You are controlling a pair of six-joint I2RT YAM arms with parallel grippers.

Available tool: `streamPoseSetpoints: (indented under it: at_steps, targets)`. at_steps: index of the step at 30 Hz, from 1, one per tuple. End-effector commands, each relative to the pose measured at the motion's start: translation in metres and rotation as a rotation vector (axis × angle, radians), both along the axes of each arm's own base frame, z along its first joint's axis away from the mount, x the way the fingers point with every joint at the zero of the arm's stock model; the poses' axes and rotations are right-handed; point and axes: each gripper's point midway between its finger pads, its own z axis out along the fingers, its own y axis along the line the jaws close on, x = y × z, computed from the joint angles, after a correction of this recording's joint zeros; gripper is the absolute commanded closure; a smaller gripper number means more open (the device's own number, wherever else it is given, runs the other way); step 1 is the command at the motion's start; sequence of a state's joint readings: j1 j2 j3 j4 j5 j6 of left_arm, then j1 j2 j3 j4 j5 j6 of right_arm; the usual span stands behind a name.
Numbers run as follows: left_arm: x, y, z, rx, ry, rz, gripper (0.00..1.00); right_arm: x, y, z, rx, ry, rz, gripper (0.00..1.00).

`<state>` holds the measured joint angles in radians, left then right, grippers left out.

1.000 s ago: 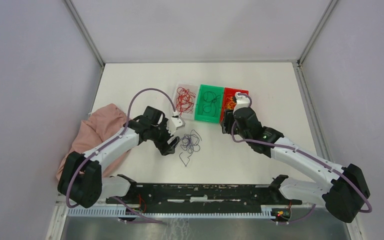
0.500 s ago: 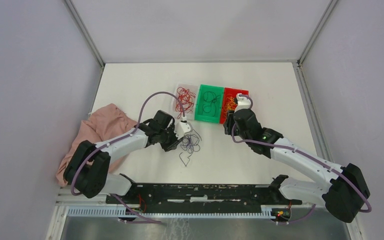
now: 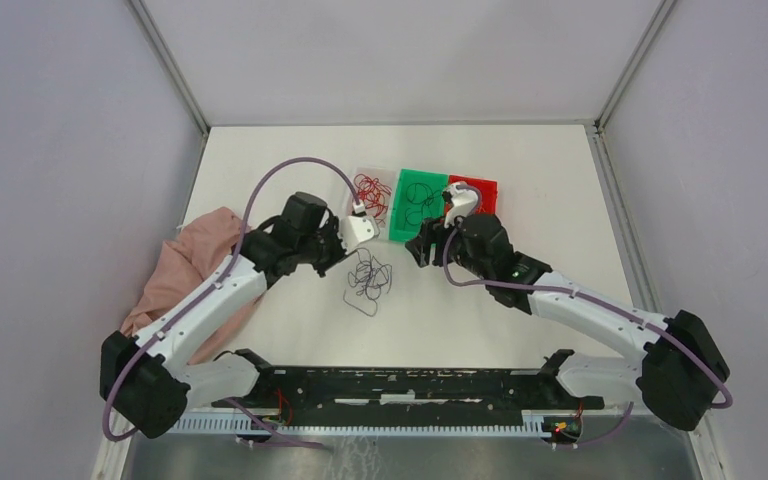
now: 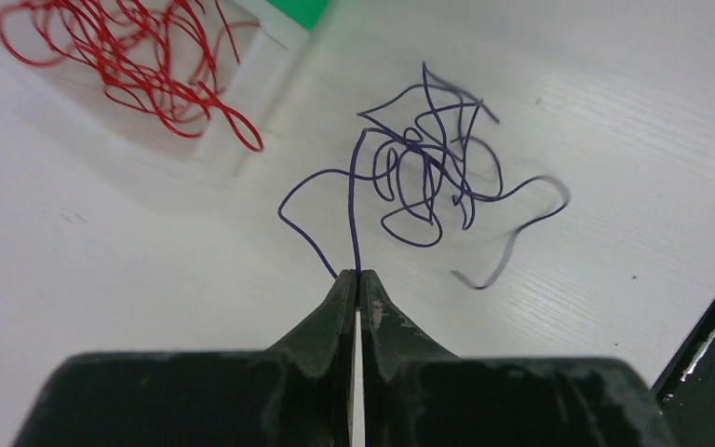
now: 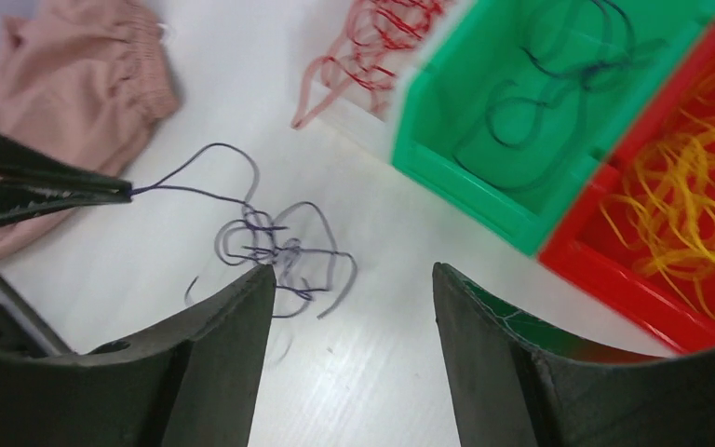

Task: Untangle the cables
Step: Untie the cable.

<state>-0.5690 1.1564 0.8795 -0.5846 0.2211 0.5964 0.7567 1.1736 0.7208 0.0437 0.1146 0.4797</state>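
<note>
A loose tangle of dark blue cables [image 3: 368, 278] [image 4: 428, 177] [image 5: 275, 247] lies on the white table between the arms. My left gripper [image 3: 338, 258] [image 4: 357, 276] is shut on one strand of it, which runs slack from the fingertips to the tangle. In the right wrist view the left fingers [image 5: 47, 191] show at the left edge, pinching that strand. My right gripper [image 3: 418, 250] [image 5: 354, 270] hovers open just right of the tangle with nothing between its fingers. Red cables [image 3: 370, 195] [image 4: 140, 56] fill a clear tray. Yellow-orange cables [image 5: 698, 214] lie in a red bin.
A green bin [image 3: 396, 215] [image 5: 465, 177] holding dark cables stands between the clear tray [image 4: 242, 93] and the red bin [image 3: 475, 182] [image 5: 614, 279]. A pink cloth [image 3: 195, 265] [image 5: 74, 65] lies at the left. A black rail [image 3: 400, 385] runs along the near edge.
The left gripper closed on a dark blue strand and lifted it, shifting the tangle. The right arm left the red bin, swung left toward the tangle, and its jaws opened wider.
</note>
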Motion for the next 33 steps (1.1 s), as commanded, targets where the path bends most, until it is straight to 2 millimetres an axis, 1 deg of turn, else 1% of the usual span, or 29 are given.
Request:
streamPoseSetpoints:
  at_steps: [1,4,5,8,10,14,16,18,21,24,26,28,33]
  targets:
    - [-0.003,-0.008,0.059,-0.060,-0.057,-0.069,0.92,-0.007,0.058,0.058,0.127,-0.230,0.255,0.30]
    - [-0.004,-0.011,0.077,-0.087,-0.055,-0.063,0.92,-0.020,0.086,0.071,0.153,-0.298,0.383,0.28]
    - [-0.004,-0.012,0.083,-0.097,-0.052,-0.058,0.92,-0.024,0.094,0.071,0.157,-0.319,0.413,0.27]
    - [-0.009,-0.018,0.092,-0.123,-0.009,-0.062,0.93,-0.025,0.108,0.075,0.142,-0.367,0.419,0.28]
    - [-0.013,-0.021,0.097,-0.140,0.020,-0.070,0.93,-0.020,0.116,0.075,0.139,-0.383,0.403,0.28]
    - [-0.020,-0.024,0.106,-0.162,0.040,-0.092,0.93,-0.004,0.126,0.072,0.145,-0.399,0.330,0.29]
    - [-0.022,-0.026,0.112,-0.172,0.044,-0.102,0.94,0.006,0.128,0.070,0.148,-0.404,0.279,0.31]
    - [-0.028,-0.026,0.119,-0.180,0.049,-0.125,0.95,0.017,0.127,0.069,0.142,-0.410,0.219,0.34]
    - [-0.035,-0.028,0.131,-0.196,0.057,-0.153,0.95,0.027,0.129,0.069,0.161,-0.427,0.166,0.37]
    - [-0.044,-0.032,0.145,-0.229,0.059,-0.200,0.96,0.031,0.136,0.060,0.146,-0.414,0.146,0.39]
    - [-0.049,-0.035,0.156,-0.253,0.059,-0.231,0.97,0.034,0.136,0.050,0.142,-0.397,0.124,0.39]
    - [-0.054,-0.038,0.167,-0.273,0.053,-0.263,0.97,0.036,0.136,0.037,0.142,-0.373,0.105,0.40]
    - [-0.063,-0.043,0.194,-0.315,0.038,-0.318,0.97,0.034,0.136,0.001,0.130,-0.297,0.101,0.40]
